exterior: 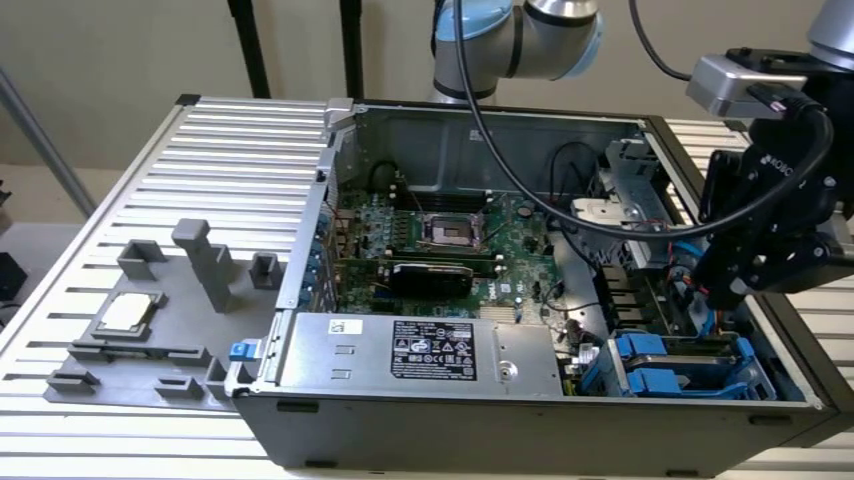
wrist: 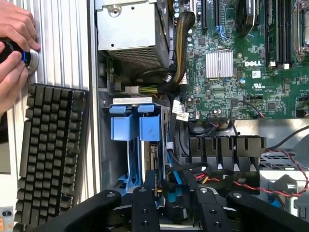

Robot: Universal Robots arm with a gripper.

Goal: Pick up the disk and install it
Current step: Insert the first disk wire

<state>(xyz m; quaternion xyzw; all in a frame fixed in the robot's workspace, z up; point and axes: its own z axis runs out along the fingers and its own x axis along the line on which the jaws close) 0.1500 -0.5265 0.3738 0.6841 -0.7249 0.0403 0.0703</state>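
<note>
Black claw [wrist: 170, 205] part-open over the blue-framed disk [wrist: 134, 126] bay.

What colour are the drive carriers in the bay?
Bright blue carriers, clearest in the wrist view.

Open computer case [exterior: 534, 420]: gripper [exterior: 727, 295] hung above the drive bay, blue carriers [exterior: 667, 362] seated at the exterior view's right.

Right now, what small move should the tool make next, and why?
Probably a slow, short, straight lowering toward the blue carriers. The tool hangs just above that corner of the case. In the wrist view, red and black wires run close beside it, so drifting sideways risks snagging them.
</note>
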